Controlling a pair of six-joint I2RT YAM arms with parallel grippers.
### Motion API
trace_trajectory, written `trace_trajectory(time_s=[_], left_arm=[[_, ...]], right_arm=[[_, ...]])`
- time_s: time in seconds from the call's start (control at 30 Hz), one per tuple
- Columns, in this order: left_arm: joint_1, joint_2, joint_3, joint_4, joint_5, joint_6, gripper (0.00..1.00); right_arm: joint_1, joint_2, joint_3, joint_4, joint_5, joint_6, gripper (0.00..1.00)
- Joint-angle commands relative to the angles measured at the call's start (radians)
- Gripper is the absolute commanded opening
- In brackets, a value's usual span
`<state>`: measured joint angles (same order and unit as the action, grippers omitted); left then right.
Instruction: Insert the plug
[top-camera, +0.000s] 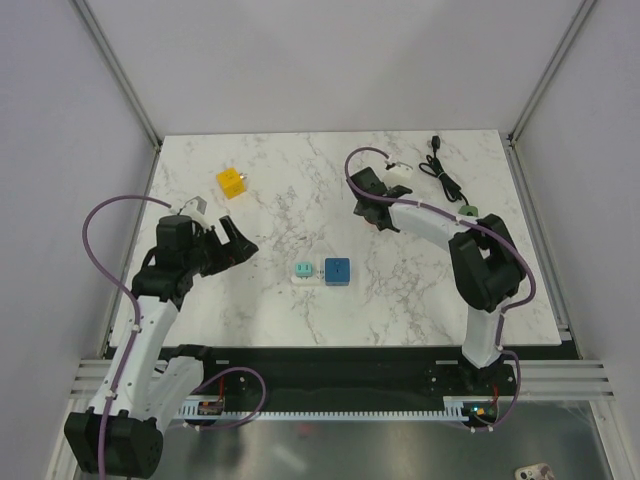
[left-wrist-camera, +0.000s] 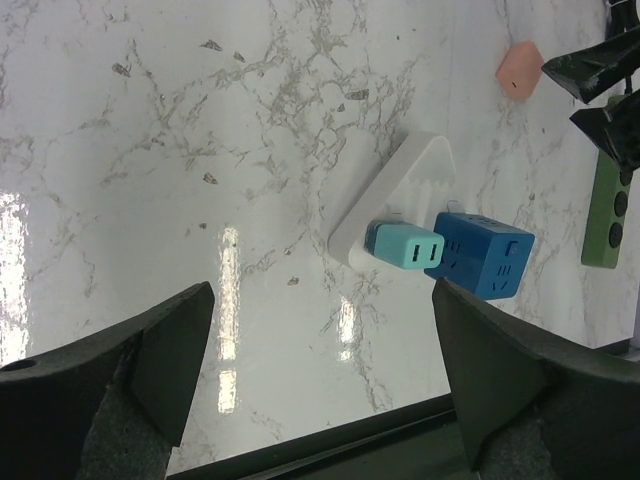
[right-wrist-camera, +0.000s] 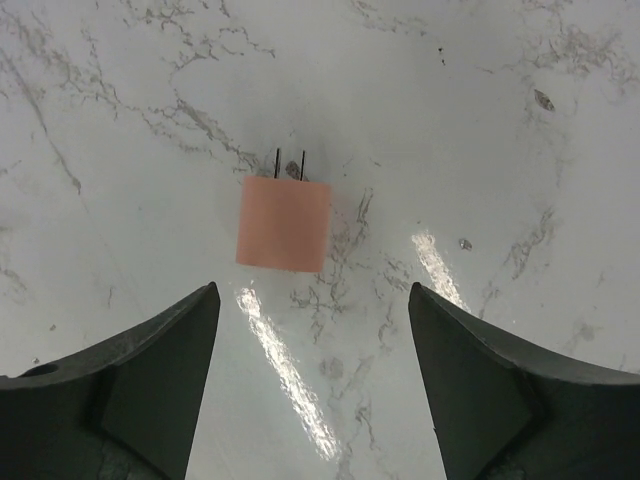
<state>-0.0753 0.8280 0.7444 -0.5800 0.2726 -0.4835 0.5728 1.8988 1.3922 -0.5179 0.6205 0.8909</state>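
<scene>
Plug (right-wrist-camera: 283, 224): boxy, matte, salmon-pink

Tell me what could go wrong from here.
The pink plug lies flat, prongs level, ahead of the open right gripper: a grasp may leave them misaligned with the sockets. The power strip already carries a teal plug and blue adapter, crowding the approach. The open left gripper isn't holding it, so it might slide.

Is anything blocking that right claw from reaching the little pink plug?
Nothing visible does. The pink plug lies alone on the table, just ahead of the open right gripper, with its prongs pointing away from the gripper.
</scene>
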Motion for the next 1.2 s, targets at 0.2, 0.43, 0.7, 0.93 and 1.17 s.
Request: trace_trajectory(time_s=[0.2, 0.43, 0.7, 0.93, 1.17], left_arm=[[-0.003, -0.004, -0.004, 0.029, 0.005, 0.042, 0.98], [-0.001, 0.002, -0.002, 0.029, 0.011, 0.037, 0.97], [-0.001, 0.019, -0.002, 0.034, 0.028, 0.036, 0.95], [-0.001, 0.065, 0.013, 0.06, 0.166, 0.011, 0.9], [-0.001, 0.152, 0.073, 0.203, 0.496, -0.13, 0.82]], right_arm=[[-0.005, 0.147, 0.082, 0.085, 0.123, 0.141, 0.8], [-0.013, 0.195, 0.071, 0.127, 0.093, 0.096, 0.68], [-0.019, 0.114, -0.045, 0.286, 0.03, -0.185, 0.24], [-0.036, -0.147, -0.143, 0.303, -0.2, -0.587, 0.03], [-0.025, -0.414, -0.239, 0.302, -0.617, -0.754, 0.0]])
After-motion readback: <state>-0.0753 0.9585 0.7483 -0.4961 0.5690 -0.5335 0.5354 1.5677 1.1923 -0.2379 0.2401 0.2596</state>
